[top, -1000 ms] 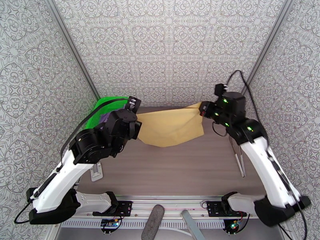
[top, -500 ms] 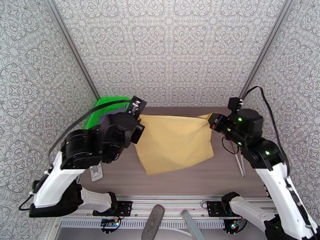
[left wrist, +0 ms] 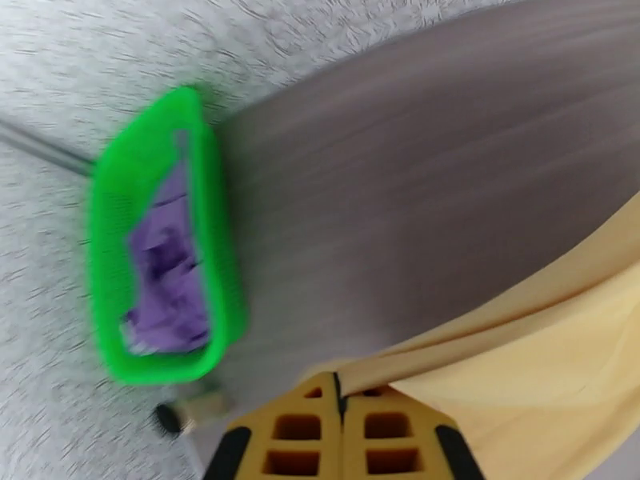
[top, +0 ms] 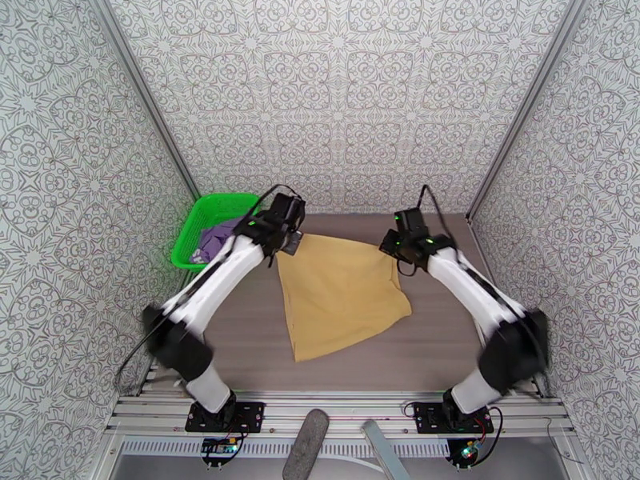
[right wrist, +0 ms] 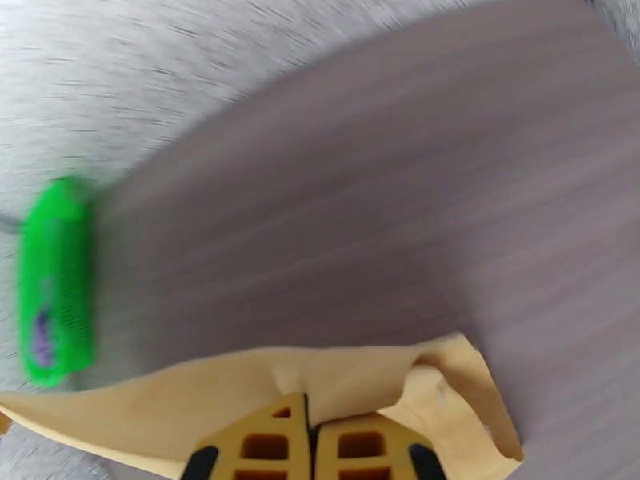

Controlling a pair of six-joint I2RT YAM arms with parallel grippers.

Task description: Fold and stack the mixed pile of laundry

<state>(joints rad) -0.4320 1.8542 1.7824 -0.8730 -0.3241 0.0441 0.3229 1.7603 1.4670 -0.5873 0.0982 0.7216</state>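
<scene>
The mustard-tan garment is spread over the middle of the bench in the top view, its far edge stretched between the two arms and its near corner pointing toward the arm bases. The left fingers are pinched on the far left corner of it, and the right fingers are pinched on the far right corner. At the far left corner of the bench sits the green mesh basket, just beside the left arm, with the purple T-shirt bunched inside it. In the left wrist view, which is blurred, the left fingers are pressed together with the mustard-tan garment clamped between them; the cloth runs off to the right in taut folds. Beyond them lies bare bench, and to the left the green mesh basket holds the crumpled purple T-shirt. In the right wrist view, also blurred, the right fingers are closed tight on a puckered corner of the mustard-tan garment, whose edge stretches away to the left. The bench spreads out beyond it, and the green mesh basket stands at the far left with a patch of the purple T-shirt visible through it.
</scene>
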